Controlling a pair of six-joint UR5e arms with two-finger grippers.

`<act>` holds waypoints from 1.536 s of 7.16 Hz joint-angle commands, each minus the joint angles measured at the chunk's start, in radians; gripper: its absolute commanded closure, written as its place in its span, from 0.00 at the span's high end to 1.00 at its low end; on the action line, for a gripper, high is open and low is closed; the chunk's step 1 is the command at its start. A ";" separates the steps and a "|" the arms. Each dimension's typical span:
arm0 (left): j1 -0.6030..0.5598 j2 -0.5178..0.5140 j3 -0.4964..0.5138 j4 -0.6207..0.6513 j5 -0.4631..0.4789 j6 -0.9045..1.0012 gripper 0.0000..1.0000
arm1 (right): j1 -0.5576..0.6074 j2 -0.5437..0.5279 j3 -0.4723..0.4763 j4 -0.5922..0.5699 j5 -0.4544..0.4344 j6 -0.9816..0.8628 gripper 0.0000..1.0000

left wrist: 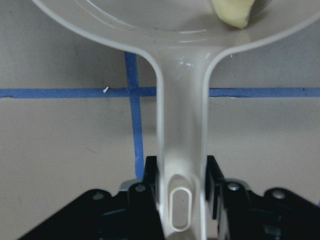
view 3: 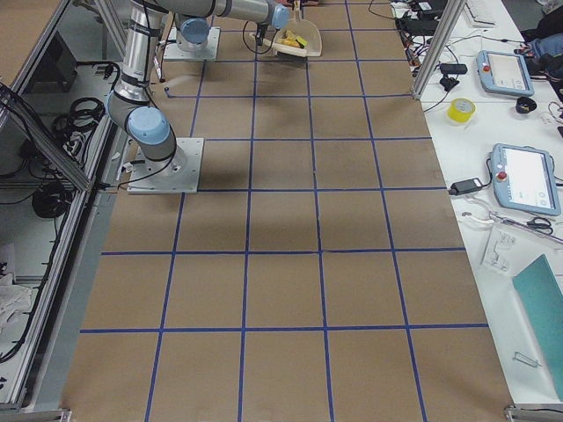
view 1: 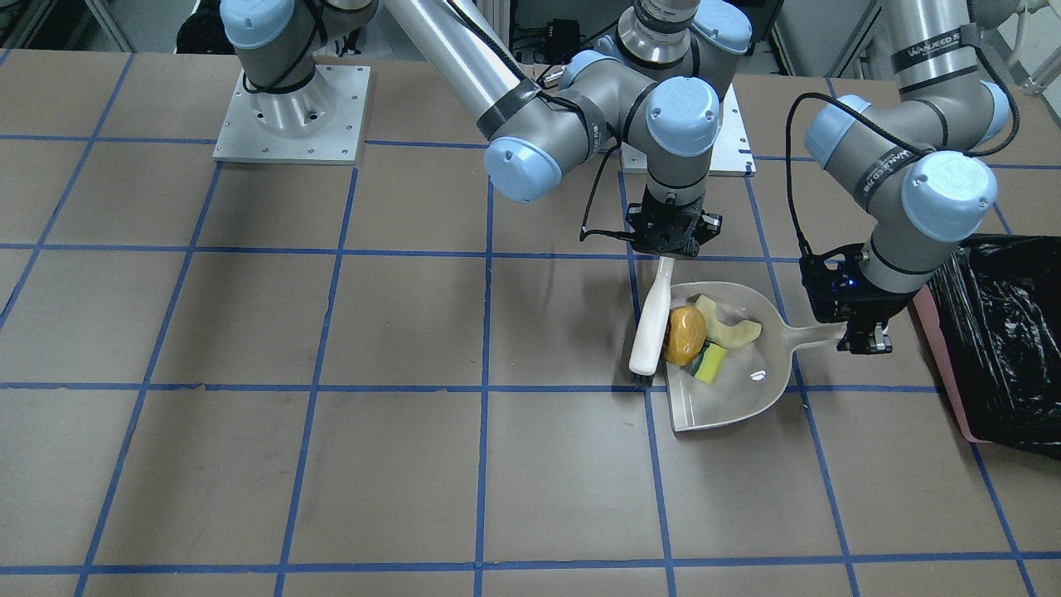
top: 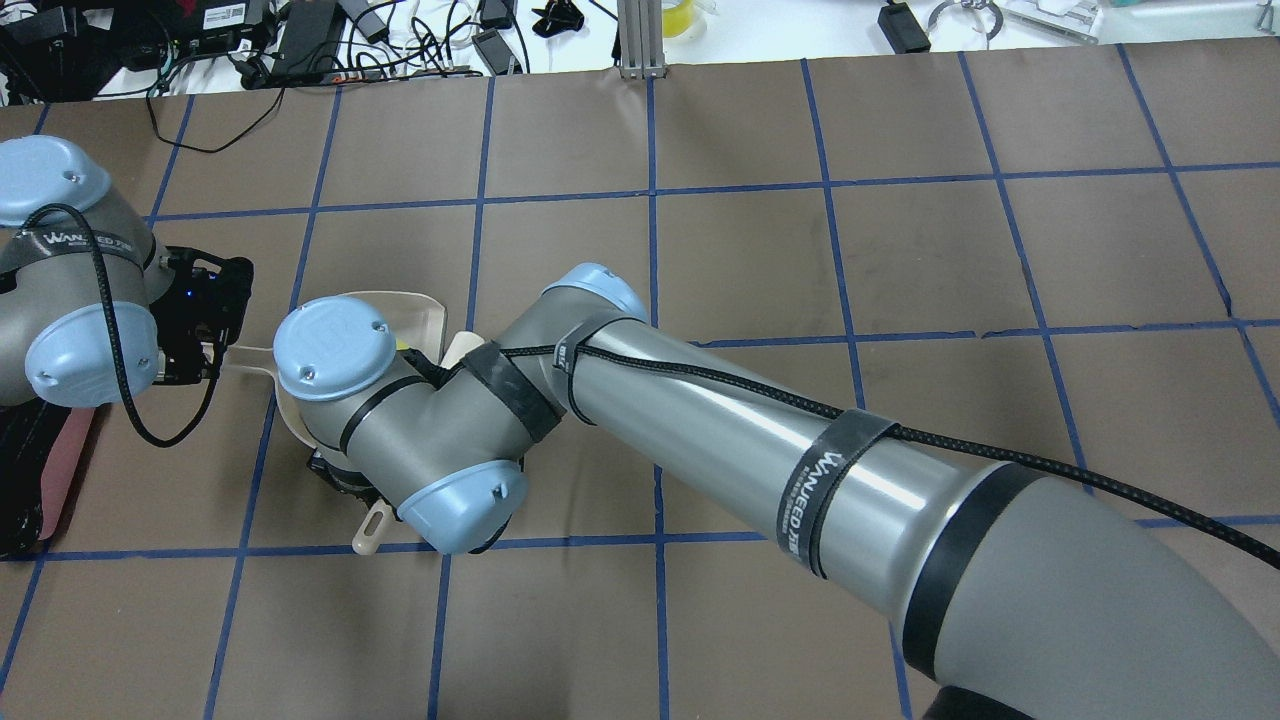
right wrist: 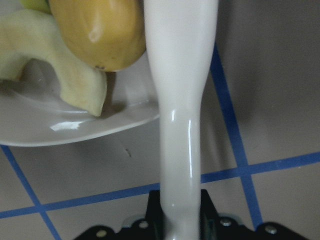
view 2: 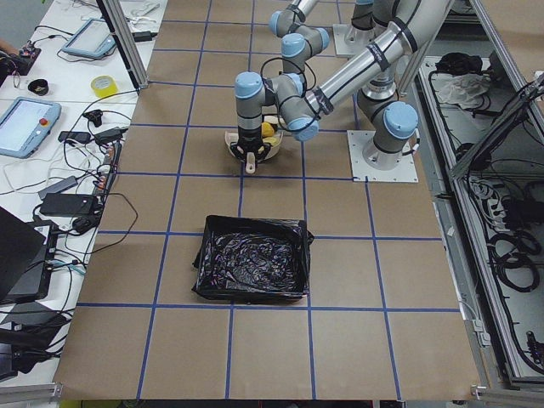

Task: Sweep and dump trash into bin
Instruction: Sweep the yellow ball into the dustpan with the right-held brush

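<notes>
The beige dustpan [view 1: 746, 390] is tilted, its handle raised off the table, mouth toward the brush. In it are the orange-yellow lumpy oval [view 1: 685, 334], the pale cream crescent slice [view 1: 729, 325] and the yellow sponge block with a green side [view 1: 710, 362]. My left gripper [view 1: 862, 340] is shut on the dustpan's handle [left wrist: 182, 150]. My right gripper [view 1: 667, 249] is shut on the beige brush's handle [right wrist: 180, 100]; the brush [view 1: 649, 332] stands at the pan's mouth, against the oval [right wrist: 97, 30]. The bin [view 1: 1003, 332], pink-sided with a black bag, is just beyond the left gripper.
The right arm's forearm [top: 760, 450] reaches across the table over the dustpan [top: 400, 300] and hides the trash in the overhead view. The bin also shows in the exterior left view [view 2: 252, 259]. Blue tape lines grid the brown tabletop.
</notes>
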 commanded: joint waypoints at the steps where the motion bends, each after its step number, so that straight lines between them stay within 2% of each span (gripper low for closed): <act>1: 0.000 0.001 0.001 0.000 0.000 0.002 0.00 | 0.001 0.017 -0.039 0.005 0.019 0.019 0.00; 4: 0.032 0.001 0.014 -0.003 -0.014 0.035 0.00 | 0.014 0.017 -0.112 0.013 0.068 0.051 0.00; 6: 0.068 0.000 0.011 -0.011 -0.066 0.052 0.00 | 0.017 0.018 -0.097 0.051 0.047 0.040 0.00; 8: 0.078 0.000 0.011 -0.011 -0.092 0.059 0.00 | 0.017 0.017 -0.077 0.112 -0.020 0.036 0.00; 10: 0.159 -0.006 0.015 -0.049 -0.192 0.059 0.00 | 0.016 -0.006 -0.078 0.232 -0.073 0.030 0.00; 11: 0.169 -0.006 0.017 -0.051 -0.203 0.059 0.00 | -0.001 -0.041 -0.078 0.314 -0.108 -0.021 0.00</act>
